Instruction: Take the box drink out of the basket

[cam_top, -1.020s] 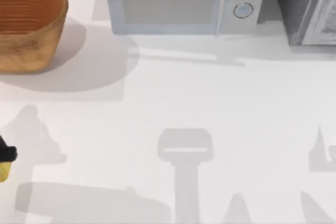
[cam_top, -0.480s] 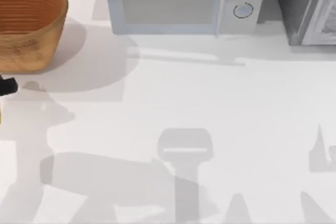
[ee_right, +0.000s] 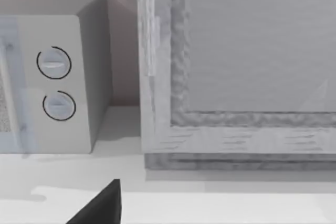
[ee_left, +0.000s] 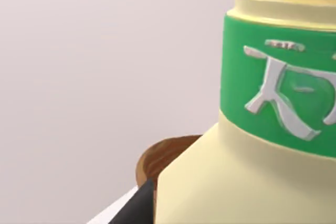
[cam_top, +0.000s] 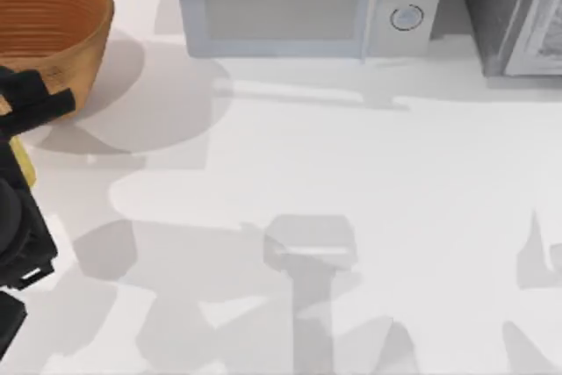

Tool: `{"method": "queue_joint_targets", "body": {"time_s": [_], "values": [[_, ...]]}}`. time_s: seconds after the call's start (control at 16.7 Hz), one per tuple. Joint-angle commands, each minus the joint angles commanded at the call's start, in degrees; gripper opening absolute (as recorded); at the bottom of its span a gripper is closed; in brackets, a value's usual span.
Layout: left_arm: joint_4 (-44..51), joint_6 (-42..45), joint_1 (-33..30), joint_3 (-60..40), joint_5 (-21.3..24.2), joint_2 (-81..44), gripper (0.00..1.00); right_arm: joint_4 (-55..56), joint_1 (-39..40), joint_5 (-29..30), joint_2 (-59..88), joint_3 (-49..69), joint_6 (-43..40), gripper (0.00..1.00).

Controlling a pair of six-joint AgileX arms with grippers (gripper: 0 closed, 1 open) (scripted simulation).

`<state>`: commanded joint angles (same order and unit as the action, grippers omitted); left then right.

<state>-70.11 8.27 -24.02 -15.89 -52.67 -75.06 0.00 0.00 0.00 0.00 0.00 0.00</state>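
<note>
White worktop is carrying the basket at its far left, where my left gripper's jaws are grasping the box drink just outside the rim, so the lift-out is seemingly ending and calling next for a clear set-down, while my right arm is idling facing the microwave.

Ribbed woven orange-brown basket, smooth matt cream carton with glossy green band, matt grey-white microwave.
</note>
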Motion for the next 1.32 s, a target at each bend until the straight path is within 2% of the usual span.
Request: {"method": "queue_joint_targets", "body": {"time_s": [0.24,0.6,0.78,1.08,1.32], "values": [[-5.8,0.5,-2.2,-0.5,-5.2,-7.4,0.00,0.0,0.0,0.0,0.0,0.0,0.0,1.00],[-6.2,0.5,-2.0,-0.3,-5.3,-7.9,0.00,0.0,0.0,0.0,0.0,0.0,0.0,1.00],[-10.1,-0.7,-0.4,-1.5,-3.4,-11.9,0.00,0.0,0.0,0.0,0.0,0.0,0.0,1.00],[-19.7,-2.0,5.5,-3.3,2.5,-25.8,0.00,0.0,0.0,0.0,0.0,0.0,0.0,1.00],[-21.8,-2.1,7.3,-3.5,4.3,-28.7,0.00,0.0,0.0,0.0,0.0,0.0,0.0,1.00]]}}
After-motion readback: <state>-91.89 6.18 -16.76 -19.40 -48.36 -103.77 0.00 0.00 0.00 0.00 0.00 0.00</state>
